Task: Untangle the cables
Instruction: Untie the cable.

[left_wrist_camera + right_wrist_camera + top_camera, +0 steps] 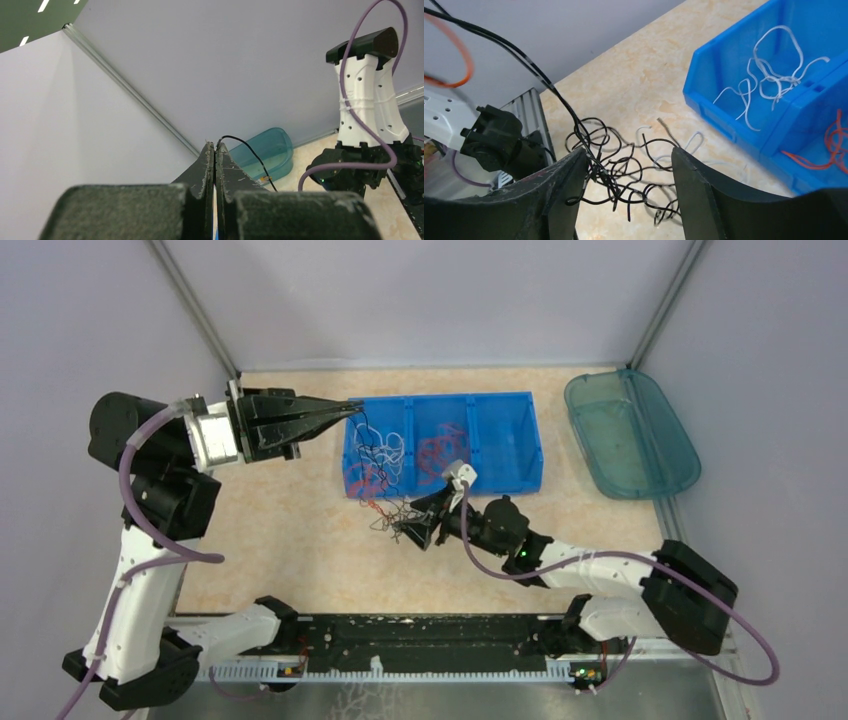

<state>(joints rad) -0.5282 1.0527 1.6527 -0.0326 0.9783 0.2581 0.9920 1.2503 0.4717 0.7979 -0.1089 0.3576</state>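
Note:
My left gripper (352, 406) is raised over the left end of the blue bin (505, 405) and is shut on a black wire (250, 156) that comes out at the fingertips (216, 146). Black strands hang from it down to a tangle of black wires (392, 518) in the air in front of the bin. My right gripper (408, 532) is low at that tangle, open, with its jaws on either side of the black loops (624, 170). White wires (769, 75) lie in the bin's left compartment and red-orange wires (435, 455) in the middle one.
A teal tray (630, 435) sits at the back right; it also shows in the left wrist view (265, 150). The bin's right compartment (505, 440) holds nothing. A blurred orange wire (466, 57) hangs at the upper left of the right wrist view. A few white wires (696, 142) lie below the tangle.

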